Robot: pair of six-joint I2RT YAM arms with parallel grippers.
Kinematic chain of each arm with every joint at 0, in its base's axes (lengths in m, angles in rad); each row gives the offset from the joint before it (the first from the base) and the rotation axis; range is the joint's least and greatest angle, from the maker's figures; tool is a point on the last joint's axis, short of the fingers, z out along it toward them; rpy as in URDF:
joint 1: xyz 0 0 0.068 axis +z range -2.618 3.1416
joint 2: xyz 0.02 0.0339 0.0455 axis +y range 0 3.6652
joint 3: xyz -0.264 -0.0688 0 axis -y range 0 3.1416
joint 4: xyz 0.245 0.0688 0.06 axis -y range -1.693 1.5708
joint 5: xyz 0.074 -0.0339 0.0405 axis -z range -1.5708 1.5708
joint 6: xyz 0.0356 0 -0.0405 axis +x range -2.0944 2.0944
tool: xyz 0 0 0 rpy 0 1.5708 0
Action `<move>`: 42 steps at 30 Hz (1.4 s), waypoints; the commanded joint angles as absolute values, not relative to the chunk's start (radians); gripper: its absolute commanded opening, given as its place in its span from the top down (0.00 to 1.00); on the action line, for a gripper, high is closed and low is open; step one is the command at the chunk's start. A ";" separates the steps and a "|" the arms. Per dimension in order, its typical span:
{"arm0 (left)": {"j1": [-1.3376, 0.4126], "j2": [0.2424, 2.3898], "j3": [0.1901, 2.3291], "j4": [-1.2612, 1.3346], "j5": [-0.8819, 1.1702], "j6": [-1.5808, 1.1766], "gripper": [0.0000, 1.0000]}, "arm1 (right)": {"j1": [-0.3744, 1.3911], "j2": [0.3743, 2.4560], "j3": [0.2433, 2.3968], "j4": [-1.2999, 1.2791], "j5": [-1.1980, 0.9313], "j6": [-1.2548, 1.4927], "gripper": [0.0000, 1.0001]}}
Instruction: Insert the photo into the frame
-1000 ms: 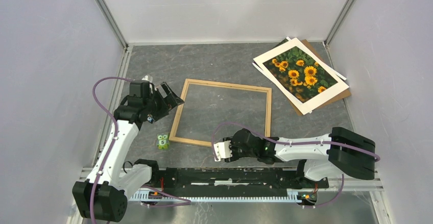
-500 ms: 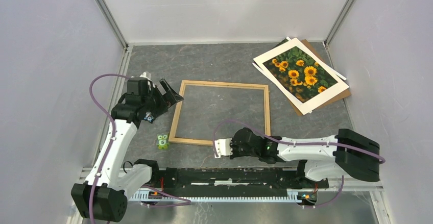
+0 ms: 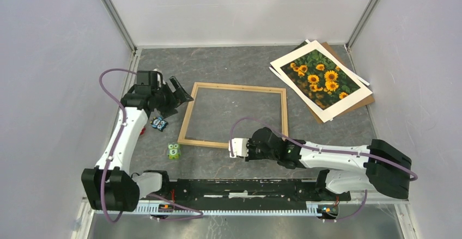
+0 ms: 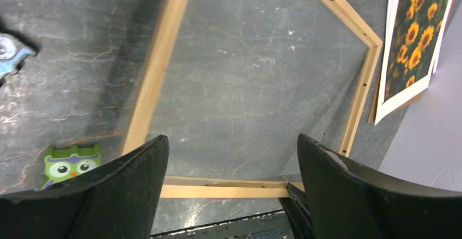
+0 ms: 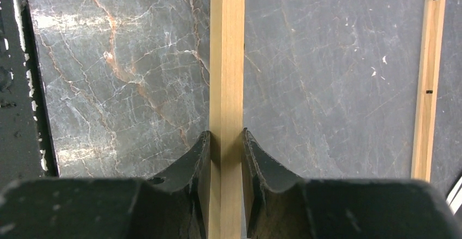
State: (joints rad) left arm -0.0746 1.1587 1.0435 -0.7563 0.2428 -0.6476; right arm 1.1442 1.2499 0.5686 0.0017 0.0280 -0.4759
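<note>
Gripping the frame (image 5: 227, 59) by its near strip, our right jaws are clenched on the wood, one on each side. Our left jaws hang spread wide, holding nothing, just off its left strip. We judge the frame is being positioned on the desk (image 3: 234, 65). The photo (image 3: 321, 78) lies well beyond the right jaws, to their right; next our left jaws must grip the frame's left strip.
</note>
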 commanded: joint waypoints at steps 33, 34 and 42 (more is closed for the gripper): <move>0.044 1.229 0.709 -0.476 0.565 -0.781 0.49 | 1.094 1.179 0.563 0.117 -0.028 -0.480 1.00; 0.044 1.246 0.712 -0.470 0.570 -0.775 0.50 | 1.094 1.177 0.561 0.121 -0.028 -0.479 1.00; 0.045 1.368 0.736 -0.354 0.638 -0.772 0.51 | 1.094 1.162 0.539 0.128 -0.029 -0.476 1.00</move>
